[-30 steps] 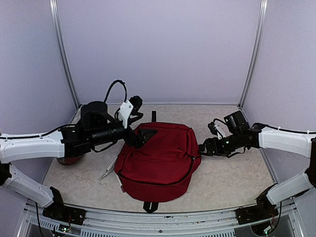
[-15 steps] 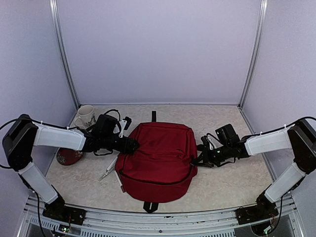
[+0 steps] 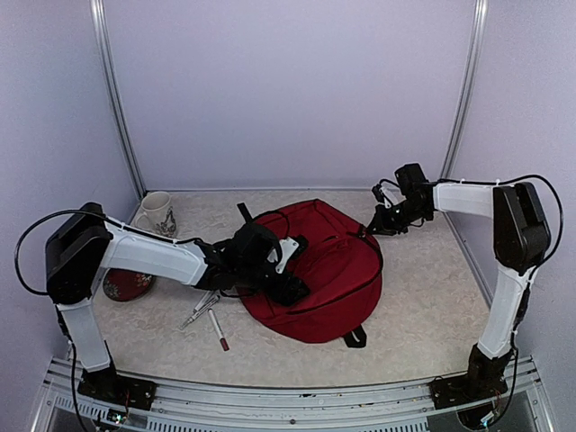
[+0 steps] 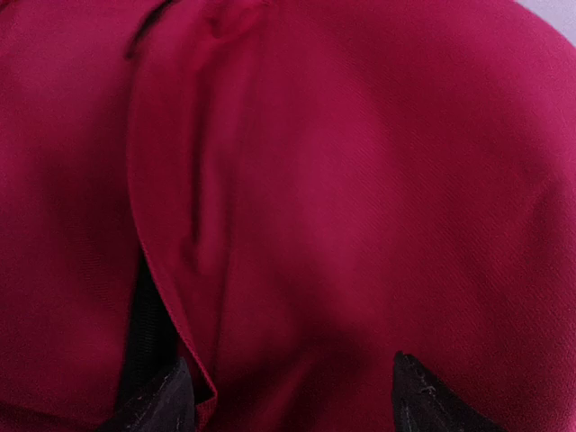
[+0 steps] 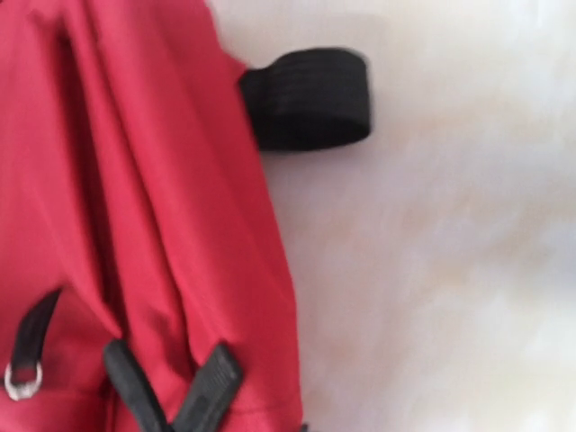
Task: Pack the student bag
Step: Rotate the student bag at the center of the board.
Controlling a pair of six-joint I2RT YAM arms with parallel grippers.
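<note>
Two arms meet at the student bag, which lies flat on the table. As far as the overhead view lets me judge, its long axis runs from its far left end down to its near right end.

The left gripper sits on the bag's near left flank. In its wrist view the fingertips stand apart, with a fold of red fabric between them; they are pressed close to the cloth but not clamped on it.

The right gripper is at the bag's far right corner with its jaws together, right against the bag. I cannot tell whether it pinches cloth or a zipper pull.

Pens lie just left of the bag, nearer the left arm. In my judgement the next move depends on the bag's mouth opening between the two grippers.
</note>
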